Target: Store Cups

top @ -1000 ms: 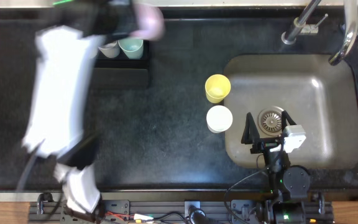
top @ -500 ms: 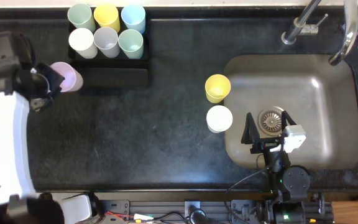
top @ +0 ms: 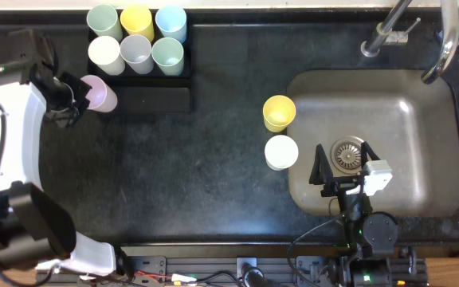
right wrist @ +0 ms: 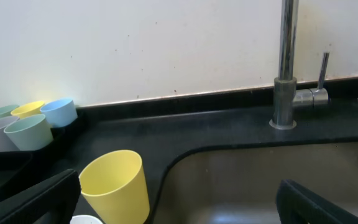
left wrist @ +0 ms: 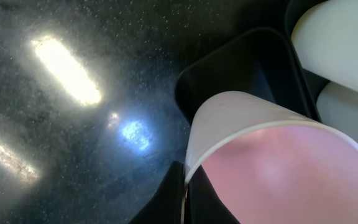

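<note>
My left gripper [top: 76,97] is shut on a pink cup [top: 100,93], which hangs roughly upright just left of the black tray [top: 156,100]. In the left wrist view the pink cup [left wrist: 272,162] hangs over the tray's empty front compartment [left wrist: 241,68]. Several cups [top: 137,35] stand in the tray's two back rows. A yellow cup [top: 279,112] and a white cup [top: 281,151] stand on the counter beside the sink. My right gripper [top: 341,162] is open over the sink, holding nothing. The yellow cup [right wrist: 114,183] stands close ahead of it.
The steel sink [top: 421,104] takes up the right side, with a faucet [top: 385,32] behind it. Dark counter [top: 198,175] stretches between the tray and the sink. A wall [right wrist: 166,43] backs the counter.
The left arm swung from over the tray's back out to the left with the pink cup, then brought the cup slightly right, up to the tray's left side. The right arm stayed still.
</note>
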### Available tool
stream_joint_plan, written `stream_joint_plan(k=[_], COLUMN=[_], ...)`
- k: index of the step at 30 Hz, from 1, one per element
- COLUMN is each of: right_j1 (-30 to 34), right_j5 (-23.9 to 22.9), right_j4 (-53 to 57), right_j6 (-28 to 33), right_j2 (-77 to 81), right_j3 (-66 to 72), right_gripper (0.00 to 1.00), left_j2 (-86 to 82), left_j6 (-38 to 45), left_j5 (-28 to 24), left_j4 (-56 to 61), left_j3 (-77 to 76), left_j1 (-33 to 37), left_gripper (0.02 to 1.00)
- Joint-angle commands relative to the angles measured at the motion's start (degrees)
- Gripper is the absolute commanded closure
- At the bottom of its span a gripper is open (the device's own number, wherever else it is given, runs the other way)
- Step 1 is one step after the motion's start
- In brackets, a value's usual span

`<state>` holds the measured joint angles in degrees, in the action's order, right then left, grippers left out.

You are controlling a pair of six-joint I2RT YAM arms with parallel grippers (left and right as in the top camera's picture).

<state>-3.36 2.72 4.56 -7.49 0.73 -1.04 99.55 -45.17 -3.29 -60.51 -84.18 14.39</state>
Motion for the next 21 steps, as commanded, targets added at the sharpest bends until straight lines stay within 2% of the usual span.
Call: stream_joint_plan(k=[1,21], right_j1=[0.5,0.5], right_j5=[0.3,0.3], right_j4=[-0.3,-0.3], right_j6=[-0.2,-0.2], right_j2=[-0.5,-0.5], right_j3=[0.8,0.8], right_gripper=[0.007,0.005], left_j2=[3.3,9.9], left_j6=[-1.4,-1.7], left_j5=[-0.1,0.6], left_j4=[-1.6,-3.6], left_j3=[-7.0,-11.1], left_j1=[0.6,0.6], left_gripper=[0.982,0.982])
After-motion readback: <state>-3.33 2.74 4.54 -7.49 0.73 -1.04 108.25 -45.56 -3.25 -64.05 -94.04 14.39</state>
